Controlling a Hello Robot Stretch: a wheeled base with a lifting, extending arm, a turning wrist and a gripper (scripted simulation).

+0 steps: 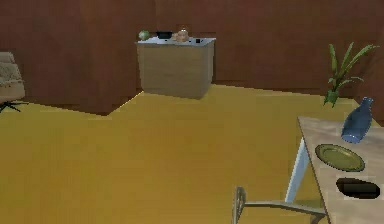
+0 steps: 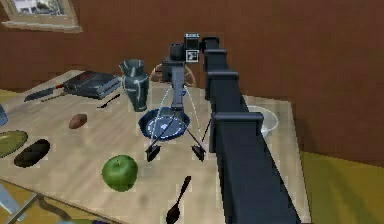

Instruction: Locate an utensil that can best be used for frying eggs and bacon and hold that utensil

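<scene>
Dark pan (image 2: 163, 126) beyond the apple (image 2: 120, 171) is looking rigid and heavyish, so its handle is probably suiting best. Gripper (image 2: 177, 97) is hanging there; it's open and empty.

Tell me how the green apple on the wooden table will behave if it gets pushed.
The round green apple would probably roll rather than slide. It sits close to the light wooden table's near edge, so a push that way might send it off. Its smooth skin looks glossy, so it may slip in a grip.
</scene>
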